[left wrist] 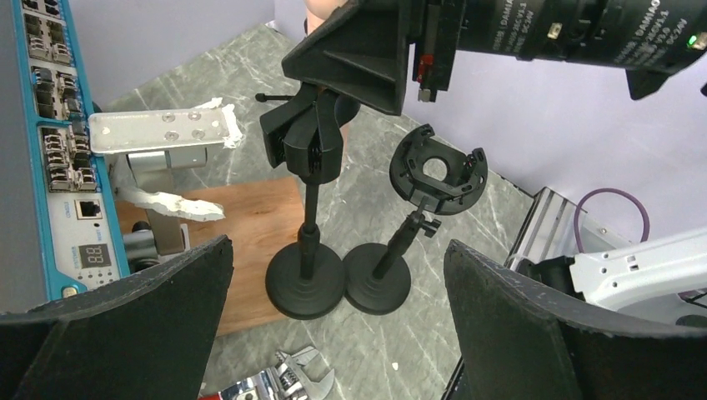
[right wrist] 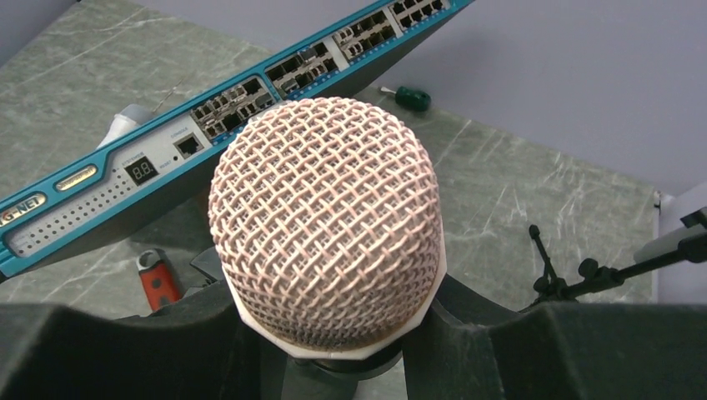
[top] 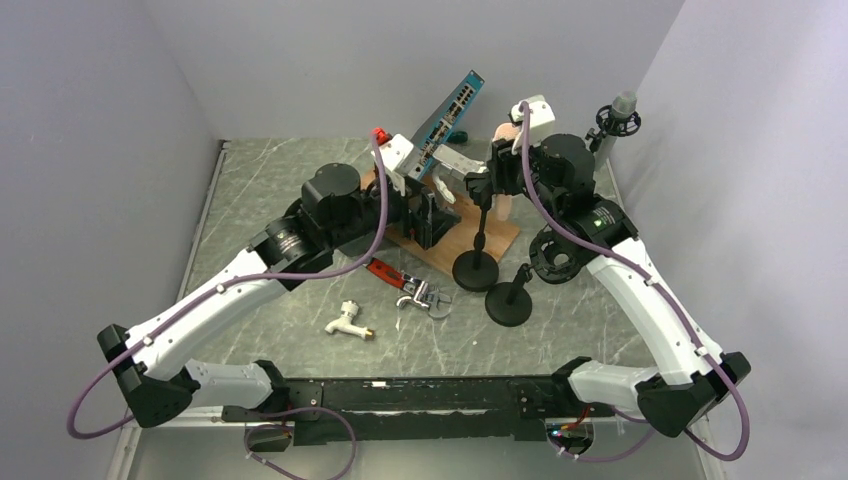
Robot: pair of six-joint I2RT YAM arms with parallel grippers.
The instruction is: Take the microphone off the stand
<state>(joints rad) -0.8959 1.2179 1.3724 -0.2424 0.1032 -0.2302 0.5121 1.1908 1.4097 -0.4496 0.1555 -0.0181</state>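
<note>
The microphone (right wrist: 325,225) has a pink mesh head and a white collar, and it fills the right wrist view. My right gripper (right wrist: 358,354) is shut on its body just below the head. In the top view the microphone (top: 508,137) stands upright over the stand (top: 477,268), which has a thin post and a round black base. The left wrist view shows the stand's black clip (left wrist: 302,137) directly under the right gripper (left wrist: 358,50); whether the microphone's lower end still sits in the clip is hidden. My left gripper (left wrist: 338,333) is wide open and holds nothing, left of the stand.
A second black stand (top: 508,303) with a ring mount (top: 555,255) stands beside the first. A third stand (top: 615,120) is at the back right. A blue network switch (top: 450,108), wooden board (top: 500,238), adjustable wrench (top: 415,292) and white tap (top: 348,321) lie around.
</note>
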